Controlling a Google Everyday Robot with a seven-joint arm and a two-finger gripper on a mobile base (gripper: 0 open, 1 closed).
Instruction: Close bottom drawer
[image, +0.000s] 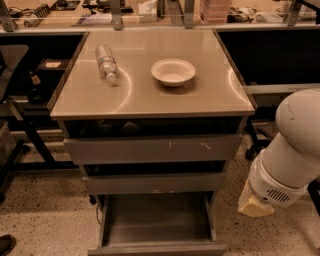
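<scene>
The bottom drawer (157, 222) is pulled far out at the foot of the cabinet. Its deep grey tray looks empty, and its plain front (160, 248) lies at the picture's lower edge. Above it, the middle drawer (155, 183) and the top drawer (152, 149), which has white scratches, each stick out a little. My white arm (290, 150) hangs at the right of the cabinet, level with the drawers, ending in a beige part (254, 204). My gripper is this beige part, at the right of the picture.
A plastic bottle (106, 62) lies on its side on the cabinet top (150, 95), next to a white bowl (173, 71). Black desk frames stand at both sides. Speckled floor lies around the cabinet. A shoe tip (6, 244) shows at lower left.
</scene>
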